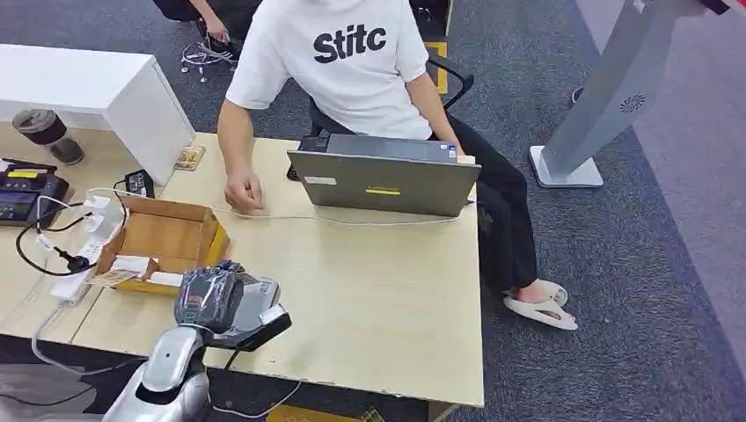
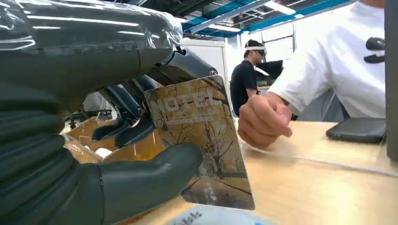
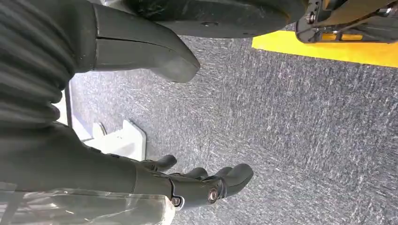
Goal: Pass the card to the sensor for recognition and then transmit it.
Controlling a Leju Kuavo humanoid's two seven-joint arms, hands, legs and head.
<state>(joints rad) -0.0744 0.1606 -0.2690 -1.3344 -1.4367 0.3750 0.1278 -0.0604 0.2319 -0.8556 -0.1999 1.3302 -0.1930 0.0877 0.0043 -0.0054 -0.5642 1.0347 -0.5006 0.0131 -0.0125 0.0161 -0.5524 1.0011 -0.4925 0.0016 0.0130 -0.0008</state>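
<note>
Wooden bench (image 1: 378, 290) carries a cardboard box (image 1: 167, 237) and laptop (image 1: 383, 180). Left robot hand (image 2: 117, 154) pinches the hotel card (image 2: 202, 145) upright; the pale sensor (image 1: 257, 294) lies just beneath, so lowering it comes next. Right robot hand (image 3: 187, 180) hangs empty, fingers loosely apart.

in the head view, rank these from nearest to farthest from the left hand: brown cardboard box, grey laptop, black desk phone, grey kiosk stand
Measured from the left hand at the table's near edge:
1. Brown cardboard box, just beyond the hand, slightly to its left.
2. Black desk phone and grey laptop: too close to call; phone far left, laptop ahead to the right.
3. Grey kiosk stand, on the carpet, far right.
</note>
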